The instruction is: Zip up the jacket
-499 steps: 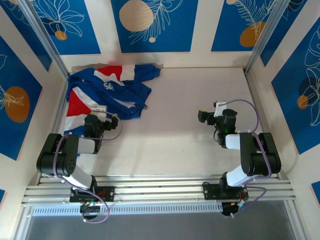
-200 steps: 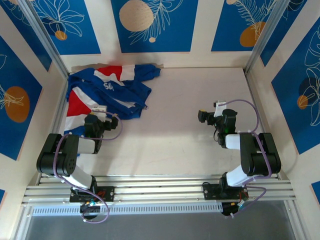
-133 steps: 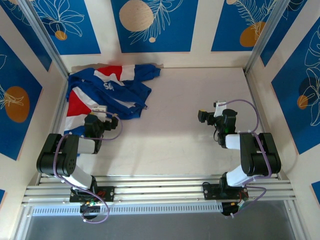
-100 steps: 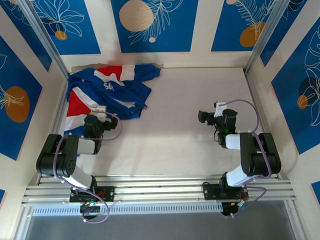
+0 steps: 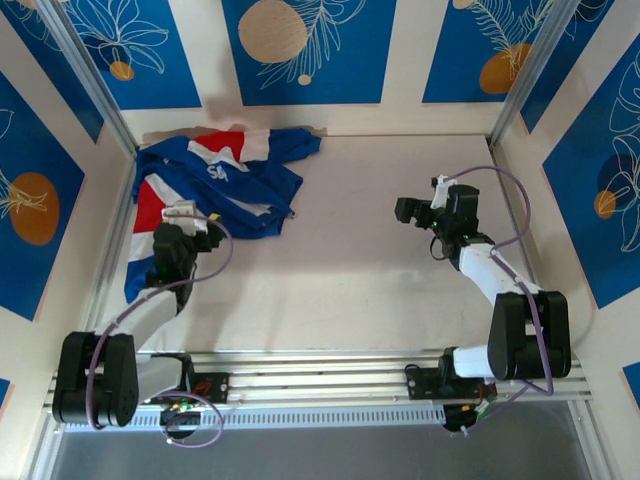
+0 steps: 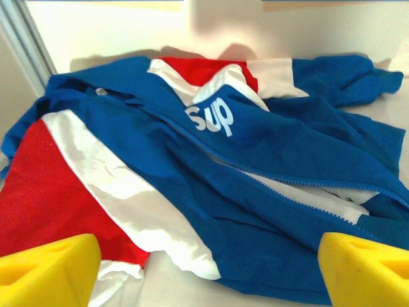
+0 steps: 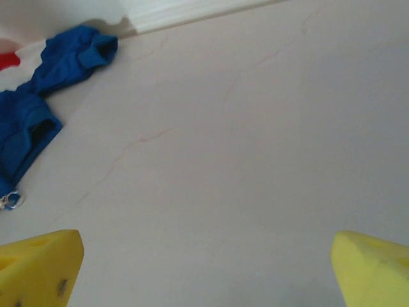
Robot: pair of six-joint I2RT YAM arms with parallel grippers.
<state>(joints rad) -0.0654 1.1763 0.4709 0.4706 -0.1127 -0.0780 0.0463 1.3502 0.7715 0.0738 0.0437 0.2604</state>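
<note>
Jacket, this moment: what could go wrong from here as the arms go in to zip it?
1. The jacket lies crumpled in the far left corner, front open and folded over itself. The left gripper, open just before it, may pinch several layers instead of the zipper edge.
2. The zipper pull is small and lies flat. The right gripper, open and well away from it, could miss it or drag the cloth.

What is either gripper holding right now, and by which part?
Nothing is held. The left gripper is open, facing the jacket with its fingers apart; the right gripper is open over the table.
</note>
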